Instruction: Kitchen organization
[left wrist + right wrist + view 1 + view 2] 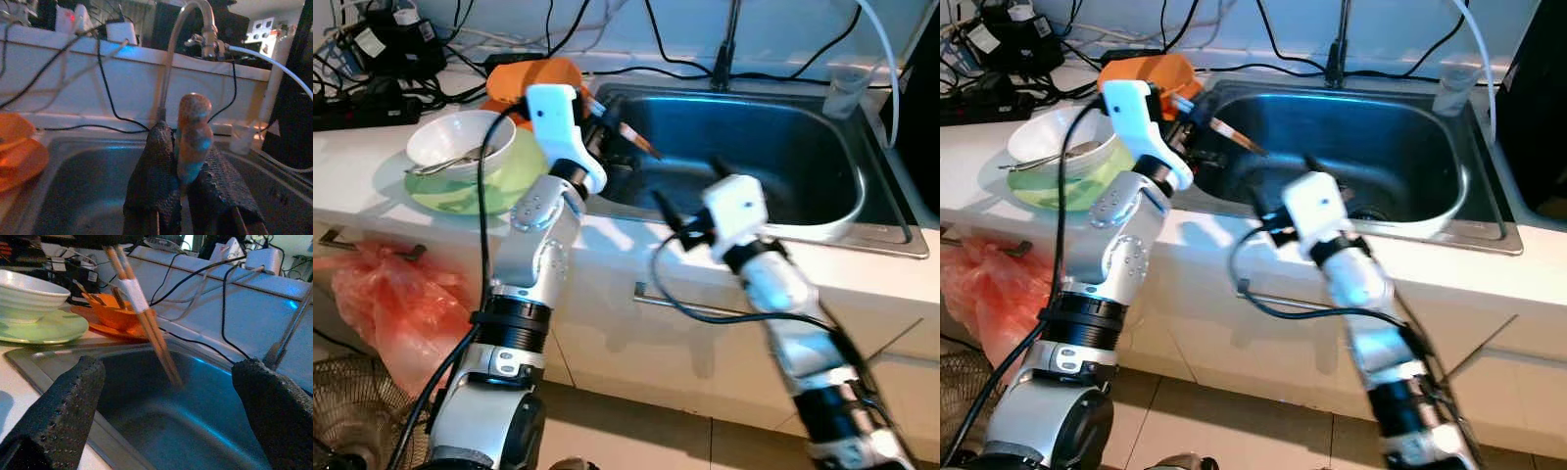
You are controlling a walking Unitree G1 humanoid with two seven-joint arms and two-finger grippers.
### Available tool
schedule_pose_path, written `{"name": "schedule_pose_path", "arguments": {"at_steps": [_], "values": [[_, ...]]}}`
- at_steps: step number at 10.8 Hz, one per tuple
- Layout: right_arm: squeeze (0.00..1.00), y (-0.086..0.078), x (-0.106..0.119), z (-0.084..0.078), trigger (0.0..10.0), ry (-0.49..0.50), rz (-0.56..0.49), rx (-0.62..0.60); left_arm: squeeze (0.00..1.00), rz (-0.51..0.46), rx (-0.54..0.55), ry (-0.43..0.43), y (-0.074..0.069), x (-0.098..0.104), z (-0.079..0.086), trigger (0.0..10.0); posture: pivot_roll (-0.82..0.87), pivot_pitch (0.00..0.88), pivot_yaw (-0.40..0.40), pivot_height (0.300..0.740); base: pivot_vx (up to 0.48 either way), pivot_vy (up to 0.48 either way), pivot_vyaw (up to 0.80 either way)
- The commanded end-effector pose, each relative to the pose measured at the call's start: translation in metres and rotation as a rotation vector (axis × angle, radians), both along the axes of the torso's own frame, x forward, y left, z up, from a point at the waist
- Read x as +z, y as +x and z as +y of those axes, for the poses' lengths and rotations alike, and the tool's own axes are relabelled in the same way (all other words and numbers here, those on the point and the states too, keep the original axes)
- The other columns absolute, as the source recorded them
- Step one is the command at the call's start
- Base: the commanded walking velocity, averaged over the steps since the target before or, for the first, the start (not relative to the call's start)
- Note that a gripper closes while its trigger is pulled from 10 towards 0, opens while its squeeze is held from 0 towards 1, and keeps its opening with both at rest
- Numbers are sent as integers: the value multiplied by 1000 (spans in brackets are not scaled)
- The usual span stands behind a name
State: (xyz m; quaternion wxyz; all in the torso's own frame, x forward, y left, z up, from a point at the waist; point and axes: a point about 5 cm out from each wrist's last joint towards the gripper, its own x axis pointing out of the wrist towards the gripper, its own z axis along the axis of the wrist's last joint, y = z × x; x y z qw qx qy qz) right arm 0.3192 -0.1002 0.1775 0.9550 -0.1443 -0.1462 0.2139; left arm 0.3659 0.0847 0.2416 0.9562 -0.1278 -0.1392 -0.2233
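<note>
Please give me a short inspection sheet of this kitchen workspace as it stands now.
Surface: white countertop around a stainless steel sink.
Job's things: pair of wooden chopsticks; white bowl on a green plate; orange dish.
Clutter: clear plastic cup.
Grippers: left tool shut on the chopsticks over the sink; right tool open at the sink's front edge.
Cables: black leads behind the counter.
Surroundings: red plastic bag hanging below.

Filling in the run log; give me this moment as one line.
left tool: shut on chopsticks over sink | right tool: open, at sink rim
</note>
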Motion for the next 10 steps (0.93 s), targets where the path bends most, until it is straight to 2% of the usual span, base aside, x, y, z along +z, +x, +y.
{"name": "schedule_pose_path", "arguments": {"at_steps": [1, 3, 5, 8, 10], "values": [[0, 3, 1, 7, 10000, -10, -20, 15, 0, -10, -13, 1, -2, 5, -2, 0, 87, 44, 102, 740, 0, 0, 0], [0, 9, 5, 15, 10000, 3, -39, 26, 0, -6, -10, 7, -1, 5, -1, 0, 96, 39, 98, 740, 0, 0, 0], [0, 12, 11, 18, 10000, 14, -63, 40, 0, 0, 35, 24, 2, 2, 11, 0, 104, 39, 82, 740, 0, 0, 0], [0, 10, 15, 21, 10000, 31, -84, 65, 0, 16, 99, 34, 4, -5, 27, 0, 107, 38, 51, 740, 0, 0, 0], [0, 8, 19, 23, 10000, 50, -88, 78, 0, 20, 112, 37, 3, -8, 29, 0, 112, 40, 44, 740, 0, 0, 0]]}}
